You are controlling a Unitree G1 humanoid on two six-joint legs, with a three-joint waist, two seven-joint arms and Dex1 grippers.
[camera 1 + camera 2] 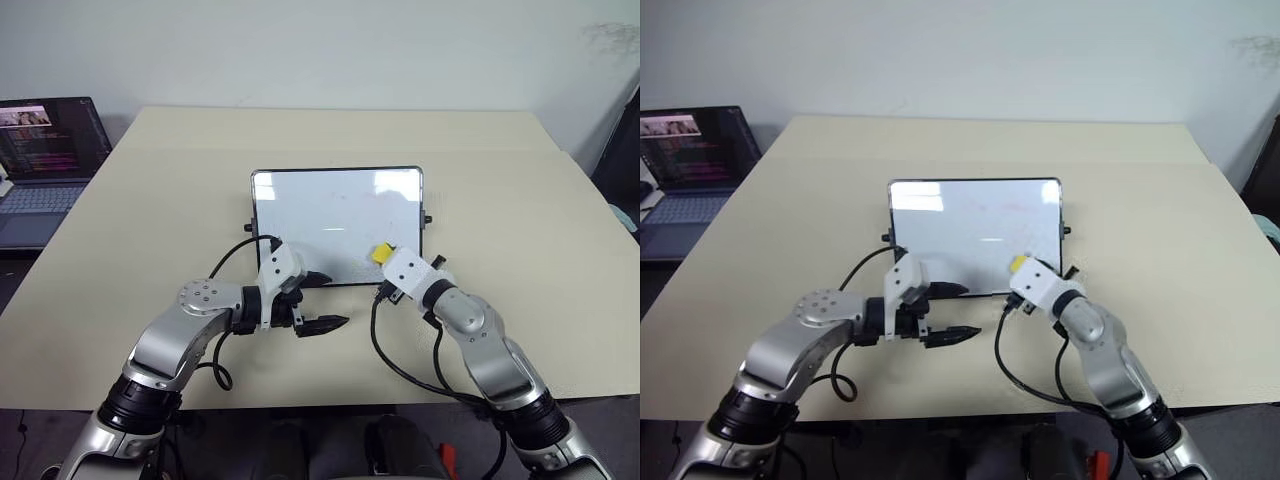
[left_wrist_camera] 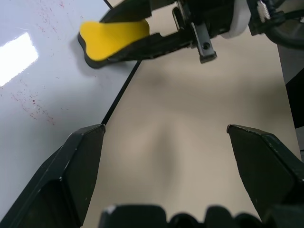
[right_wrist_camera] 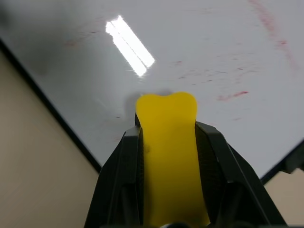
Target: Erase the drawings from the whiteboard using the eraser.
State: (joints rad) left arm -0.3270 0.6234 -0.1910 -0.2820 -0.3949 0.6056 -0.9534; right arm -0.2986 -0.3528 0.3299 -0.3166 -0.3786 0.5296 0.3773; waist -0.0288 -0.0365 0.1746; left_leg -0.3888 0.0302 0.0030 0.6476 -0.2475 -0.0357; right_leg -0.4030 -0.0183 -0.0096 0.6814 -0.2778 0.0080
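Glossy whiteboard (image 3: 204, 42) shows faint red smears (image 3: 232, 96) beside the yellow eraser (image 3: 168, 142)

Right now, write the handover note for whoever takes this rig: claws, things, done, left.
Right claw: shut on the small yellow oblong eraser, held at the lower right part of the glossy white black-framed whiteboard; contact with the surface cannot be told.
Left claw: open, empty, at the board's lower edge.
Whiteboard stands upright on the beige table, a laptop to the far left.
Done: the red marker drawings are mostly gone.
Left: faint red streaks and specks remain near the eraser; wipe those.
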